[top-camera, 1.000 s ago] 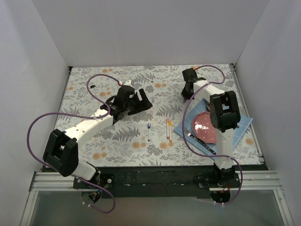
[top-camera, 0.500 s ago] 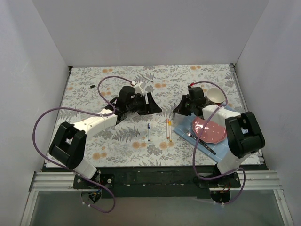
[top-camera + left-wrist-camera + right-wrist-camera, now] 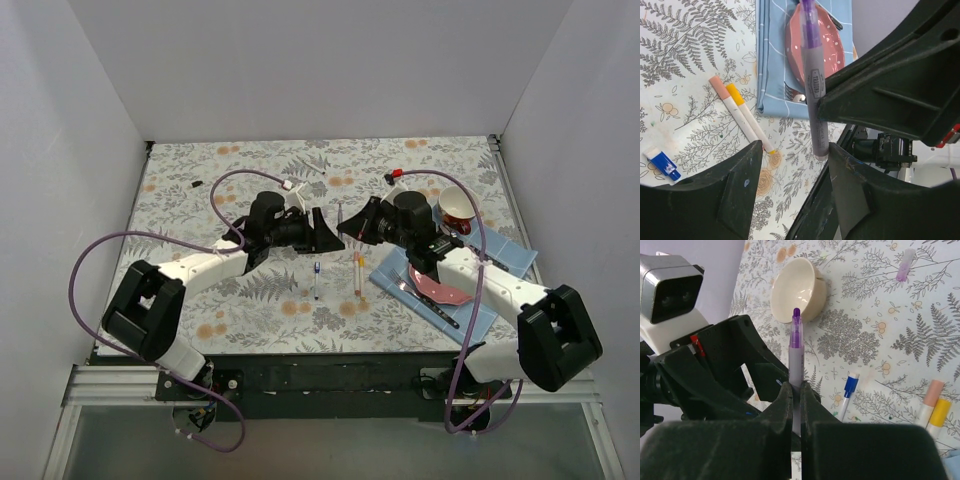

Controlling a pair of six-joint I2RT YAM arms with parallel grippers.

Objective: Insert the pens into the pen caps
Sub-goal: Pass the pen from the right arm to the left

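My right gripper (image 3: 796, 390) is shut on a purple pen (image 3: 796, 355) with a pale barrel, its tip pointing up and away. Above the middle of the cloth it faces my left gripper (image 3: 325, 232). In the left wrist view the pen (image 3: 815, 85) hangs from the right gripper's black fingers (image 3: 890, 95). Its lower end sits between the jaws of my open left gripper (image 3: 795, 147), close against the right-hand one. A blue pen (image 3: 316, 280) and an orange and a yellow pen (image 3: 357, 272) lie on the cloth below. A purple pen cap (image 3: 905, 265) lies apart and a black cap (image 3: 197, 183) far left.
A blue napkin (image 3: 500, 270) at the right holds a pink plate (image 3: 440, 285) and dark cutlery (image 3: 430, 305). A cream bowl (image 3: 458, 205) stands behind it. White walls close in the floral cloth (image 3: 200, 290) on three sides.
The right arm swung from the back right to the middle, carrying the purple pen. The left gripper moved right to meet it and its jaws narrowed. The bowl is now uncovered.
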